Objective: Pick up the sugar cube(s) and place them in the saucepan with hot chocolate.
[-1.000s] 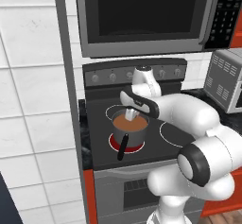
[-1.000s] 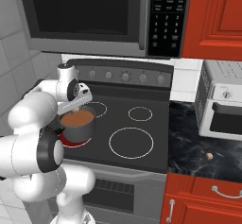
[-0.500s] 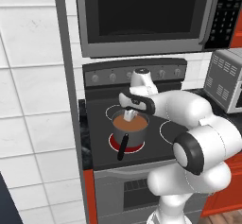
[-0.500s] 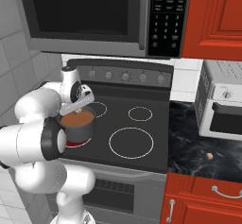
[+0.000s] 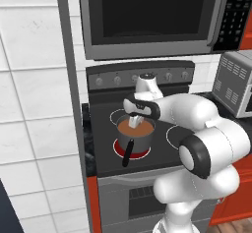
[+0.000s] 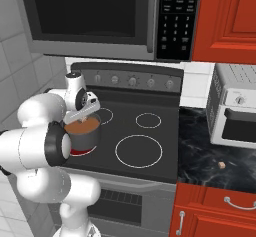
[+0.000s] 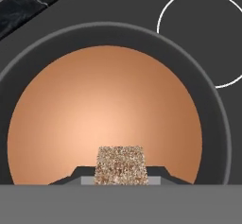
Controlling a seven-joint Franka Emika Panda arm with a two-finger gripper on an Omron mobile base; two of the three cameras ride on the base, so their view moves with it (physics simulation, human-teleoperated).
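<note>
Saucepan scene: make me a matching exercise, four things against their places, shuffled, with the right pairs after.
Things:
1. saucepan
2. held sugar cube
3. loose sugar cube
4. toaster oven

Places:
A. on the dark counter right of the stove
B. between the pincer tips, above the hot chocolate
C. at the counter's back, under the red cabinet
D. on the red-glowing front left burner

Pairs: 1-D, 2-B, 3-A, 4-C
</note>
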